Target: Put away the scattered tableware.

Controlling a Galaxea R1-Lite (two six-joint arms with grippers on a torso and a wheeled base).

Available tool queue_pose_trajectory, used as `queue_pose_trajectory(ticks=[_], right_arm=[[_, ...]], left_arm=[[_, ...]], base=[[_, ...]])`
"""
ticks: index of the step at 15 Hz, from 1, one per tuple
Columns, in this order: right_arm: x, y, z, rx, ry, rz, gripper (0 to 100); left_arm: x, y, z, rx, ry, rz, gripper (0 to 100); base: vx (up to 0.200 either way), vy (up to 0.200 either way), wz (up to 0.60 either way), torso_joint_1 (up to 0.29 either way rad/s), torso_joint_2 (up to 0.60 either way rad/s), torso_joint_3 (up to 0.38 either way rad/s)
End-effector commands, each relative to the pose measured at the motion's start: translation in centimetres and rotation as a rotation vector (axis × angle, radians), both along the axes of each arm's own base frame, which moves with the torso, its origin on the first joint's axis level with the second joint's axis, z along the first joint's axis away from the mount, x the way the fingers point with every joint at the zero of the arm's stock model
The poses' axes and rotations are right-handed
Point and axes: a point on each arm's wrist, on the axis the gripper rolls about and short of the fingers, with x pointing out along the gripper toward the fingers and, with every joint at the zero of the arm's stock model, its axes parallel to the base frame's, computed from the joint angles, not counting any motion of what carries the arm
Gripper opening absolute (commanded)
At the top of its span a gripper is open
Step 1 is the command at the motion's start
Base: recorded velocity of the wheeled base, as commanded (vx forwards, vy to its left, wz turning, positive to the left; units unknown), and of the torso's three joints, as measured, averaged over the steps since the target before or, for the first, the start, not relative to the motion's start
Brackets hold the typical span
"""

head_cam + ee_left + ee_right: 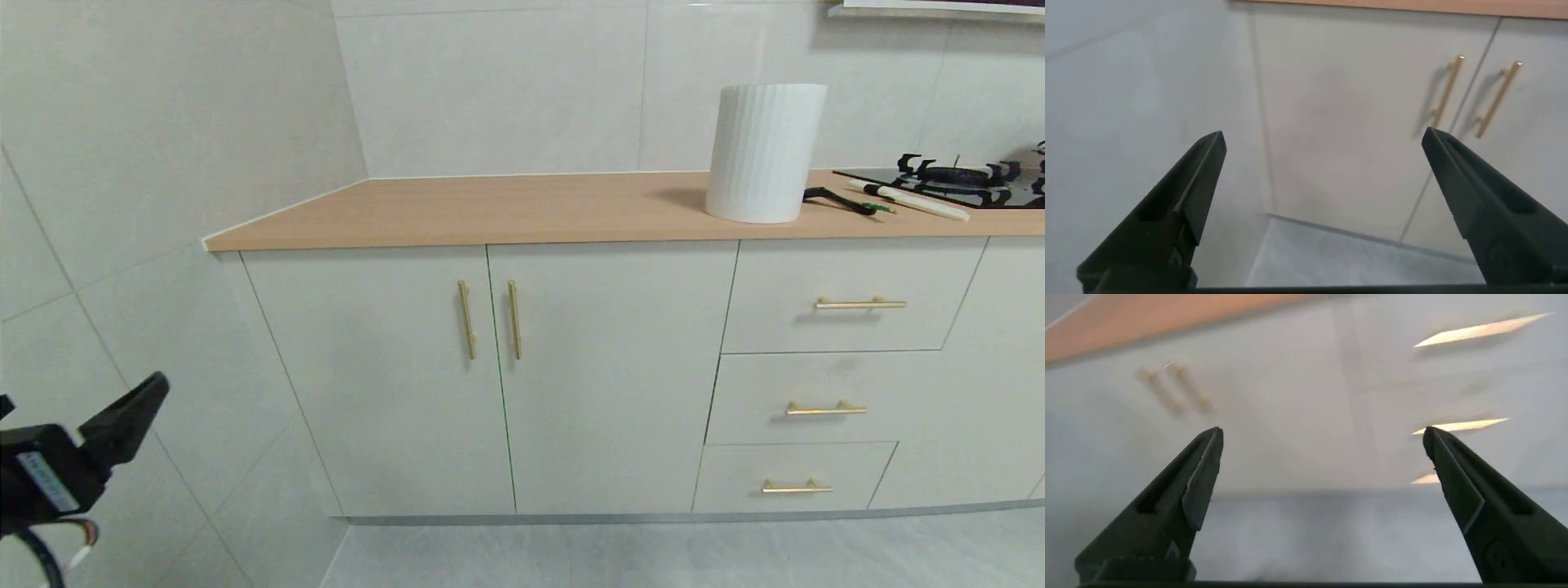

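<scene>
- Two tools are in play and both are empty. The left tool (1323,137) has its fingers spread wide apart, low down in front of the cabinet doors (375,376). The right tool (1323,433) is just as wide apart, with nothing between its fingers, and faces the cabinet front near the floor.
- A few long utensils (878,202) lie flat on the tabletop (490,208), just beside the white ribbed holder (763,155). They reach toward the stove (955,174).
- One is a dark-handled piece (829,196) close against the holder. Another is a pale piece (910,200) with its far end on the stove's edge. They are too small to tell exactly what each is.
- The holder stands upright, and its inside is hidden, so I cannot tell whether anything is in it already.
- Judged from this, the task has barely begun. No piece is in hand, and both tools hang well below and well apart from the utensils.
- What is left is nearly everything: coming up to the tabletop, lifting each piece, and stowing it, probably in the holder or one of the drawers (853,298).
</scene>
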Motion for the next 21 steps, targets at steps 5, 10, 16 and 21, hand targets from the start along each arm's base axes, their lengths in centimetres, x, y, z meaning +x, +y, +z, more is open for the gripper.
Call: queue_pose_trajectory(ticks=[5,10,16,21], right_arm=[[-13.6,-2.3,-9.3,-0.192,-0.16,-0.135,100],[-12.8,-1.5,-12.3,-0.274,-0.093,-0.311,100],[-10.6,-1.7,-16.4,-0.206,-0.099,-0.3,100],[-8.9,-1.3,-19.3,-0.183,-0.125,-0.145,100]], left_arm=[[-12.7,4.1,-4.2,0.156,-0.089,0.1,100],[-13.8,3.8,-6.1,0.218,-0.108,0.201,100],[-13.1,3.3,-10.9,0.215,-0.046,0.213,100],[-12.0,2.6,-12.7,0.157,-0.09,-0.085,100]], base=[[0.0,0.0,0.0,0.0,0.0,0.0],[0.0,0.0,0.0,0.0,0.0,0.0],[0.0,0.0,0.0,0.0,0.0,0.0],[0.0,0.0,0.0,0.0,0.0,0.0]])
